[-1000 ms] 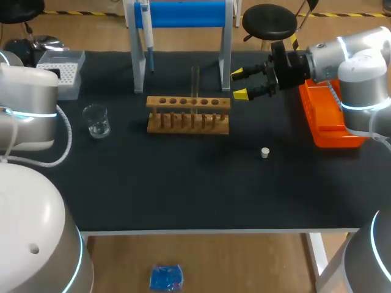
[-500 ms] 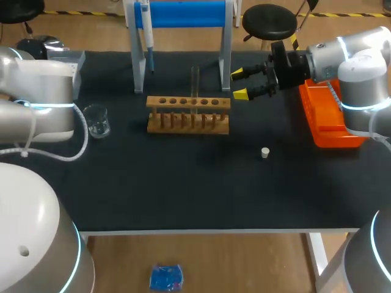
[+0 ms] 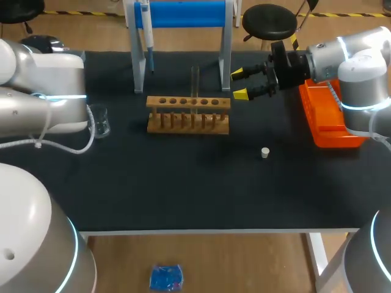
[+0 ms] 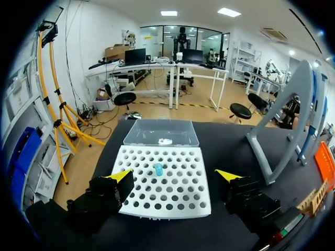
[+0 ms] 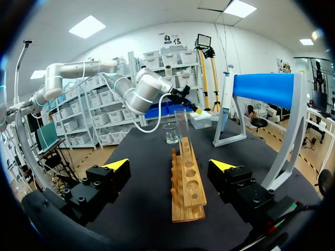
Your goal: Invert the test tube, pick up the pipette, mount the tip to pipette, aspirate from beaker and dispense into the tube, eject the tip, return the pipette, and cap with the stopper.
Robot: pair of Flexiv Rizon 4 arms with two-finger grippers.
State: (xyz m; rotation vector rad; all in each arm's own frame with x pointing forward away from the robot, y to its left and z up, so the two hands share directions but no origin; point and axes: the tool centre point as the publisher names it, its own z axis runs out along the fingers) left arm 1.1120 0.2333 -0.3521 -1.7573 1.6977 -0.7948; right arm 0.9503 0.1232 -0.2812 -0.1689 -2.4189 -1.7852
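White-shelled left arm (image 3: 43, 101) has swung rearward, its wide-spread hand (image 4: 174, 176) now poised over the white perforated tip box (image 4: 157, 196), though the blue-and-white pipette (image 3: 146, 36) hangs unpicked.

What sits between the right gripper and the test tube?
Only the near end of the wooden rack, its holes empty, lies between the open right gripper and the upright test tube, seen in the right wrist view.

The left arm (image 3: 43, 97) swings further in over the left rear corner of the bench (image 3: 183, 183). In the head view it now hides the tip box (image 4: 163, 180), visible a second ago, and overlaps the beaker (image 3: 101, 123).
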